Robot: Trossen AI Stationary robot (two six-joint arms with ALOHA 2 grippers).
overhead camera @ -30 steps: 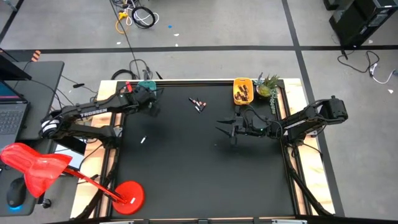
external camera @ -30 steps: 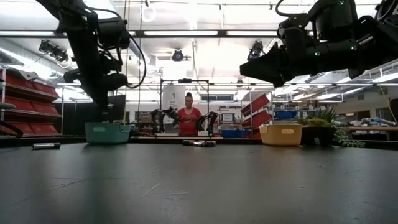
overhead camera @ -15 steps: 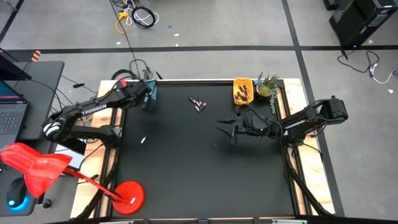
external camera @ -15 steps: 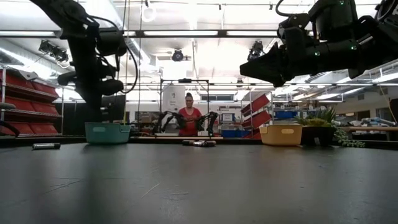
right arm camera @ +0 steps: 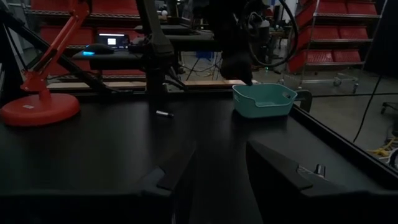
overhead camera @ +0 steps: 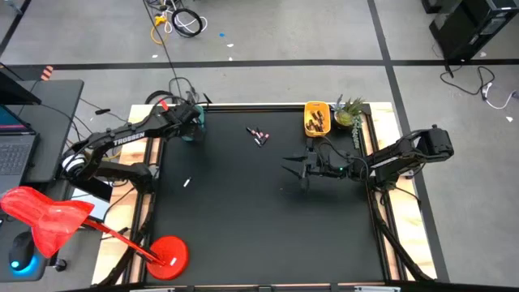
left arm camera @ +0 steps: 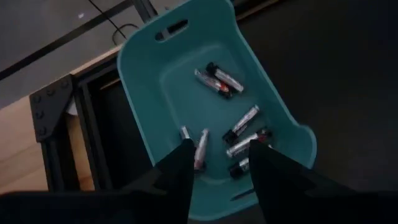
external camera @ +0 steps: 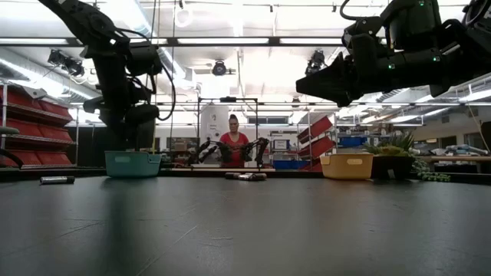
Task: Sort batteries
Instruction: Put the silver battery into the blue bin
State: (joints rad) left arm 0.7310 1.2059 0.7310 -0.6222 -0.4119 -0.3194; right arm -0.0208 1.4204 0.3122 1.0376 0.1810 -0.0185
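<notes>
Seven batteries [left arm camera: 241, 122] lie in the teal tray [left arm camera: 171, 81], by our count from the left wrist view, and the left gripper [left arm camera: 219, 167] hangs over them with its fingers apart and nothing between them. We judge a drop into that tray just done. Three or so batteries [overhead camera: 258, 135] sit mid-table at the far side and one [overhead camera: 186, 182] lies alone nearer the left edge; that one seems the natural next pick. The yellow tray [overhead camera: 316, 119] holds several more, too small to count. Our right gripper [overhead camera: 294, 165] waits open above the table.
</notes>
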